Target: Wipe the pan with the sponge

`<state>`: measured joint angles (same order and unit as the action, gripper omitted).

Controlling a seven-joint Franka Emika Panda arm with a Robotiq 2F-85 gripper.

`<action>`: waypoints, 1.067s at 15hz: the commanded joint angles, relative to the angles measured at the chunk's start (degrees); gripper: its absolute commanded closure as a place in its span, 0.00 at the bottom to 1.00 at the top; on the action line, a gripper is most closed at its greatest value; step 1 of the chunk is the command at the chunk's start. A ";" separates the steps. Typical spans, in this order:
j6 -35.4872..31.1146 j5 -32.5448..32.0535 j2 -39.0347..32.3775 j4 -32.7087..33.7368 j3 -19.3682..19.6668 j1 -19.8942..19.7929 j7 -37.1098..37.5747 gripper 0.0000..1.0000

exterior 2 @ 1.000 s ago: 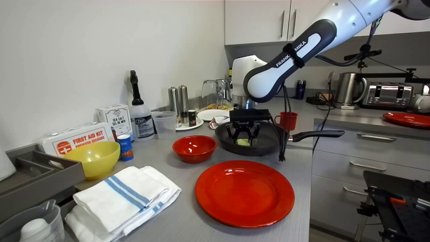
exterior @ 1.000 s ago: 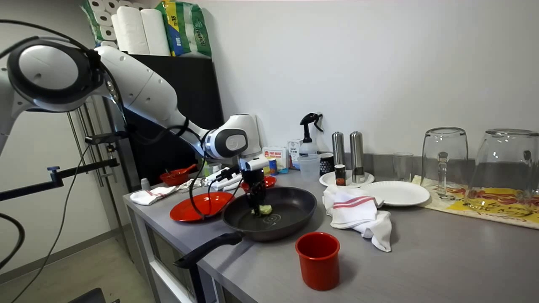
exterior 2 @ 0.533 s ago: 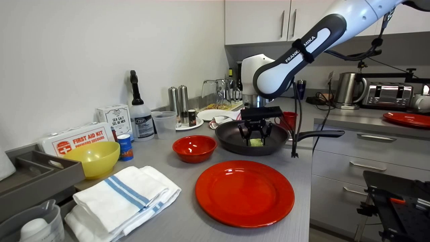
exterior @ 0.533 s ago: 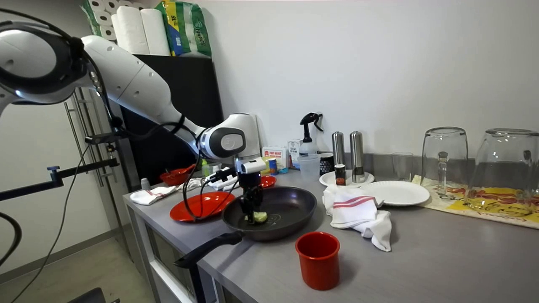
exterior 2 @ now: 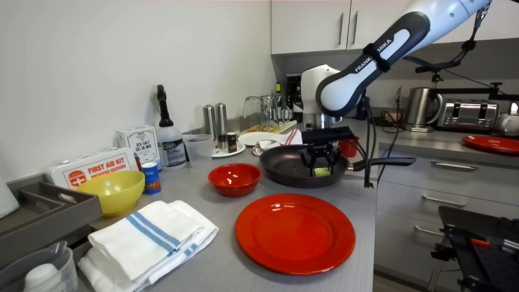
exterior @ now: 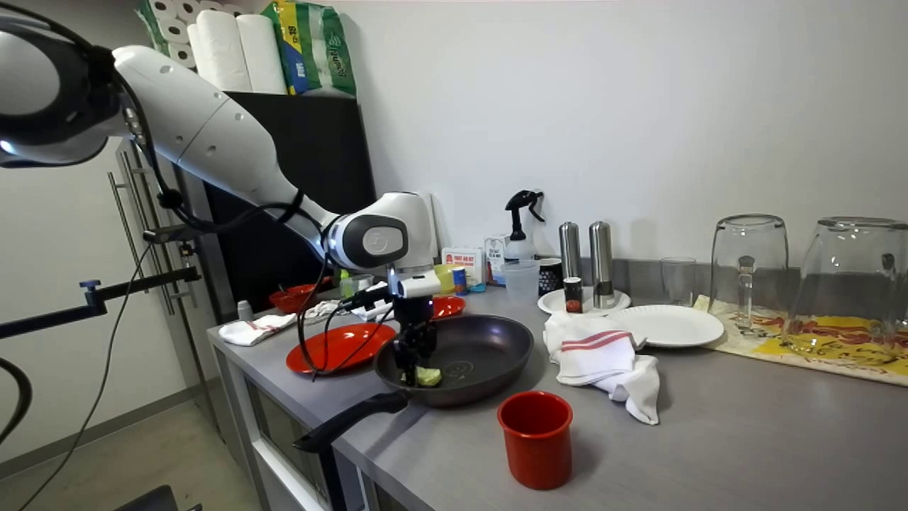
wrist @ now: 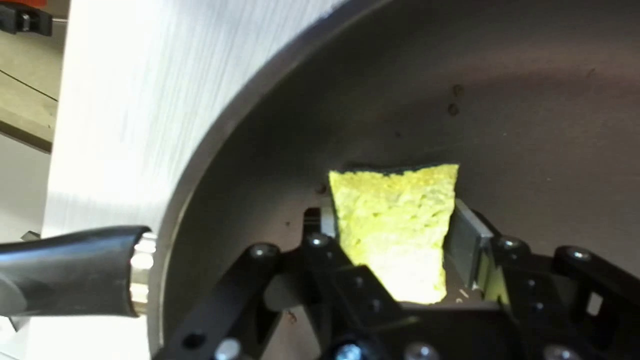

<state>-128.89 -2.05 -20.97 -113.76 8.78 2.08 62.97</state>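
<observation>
Gripper [wrist: 396, 227] pinches the yellow-green sponge [wrist: 395, 205] between 2 fingers [wrist: 462, 242]. It should press lightly, evenly, on the black frying pan [wrist: 550, 175] beneath.

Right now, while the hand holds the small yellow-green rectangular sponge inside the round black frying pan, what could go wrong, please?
Sideways wiping might turn the pan: nothing visible braces its long black handle, which juts past the grey counter.

The sponge could slip out: the hand pinches its two sides.

Black cables, hanging across that handle in an exterior view, may catch it.
</observation>
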 commanded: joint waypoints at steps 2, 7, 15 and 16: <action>0.81 -0.14 0.38 -3.29 0.07 -0.58 1.40 0.72; -2.65 -0.76 -0.69 -3.19 0.76 -0.96 4.25 0.72; -10.33 -1.05 -4.01 -0.80 3.22 -2.11 10.25 0.72; -11.85 -1.61 -4.23 -0.75 3.72 -1.86 11.61 0.72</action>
<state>-136.52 -2.29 -21.26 -115.27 11.42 -0.01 70.76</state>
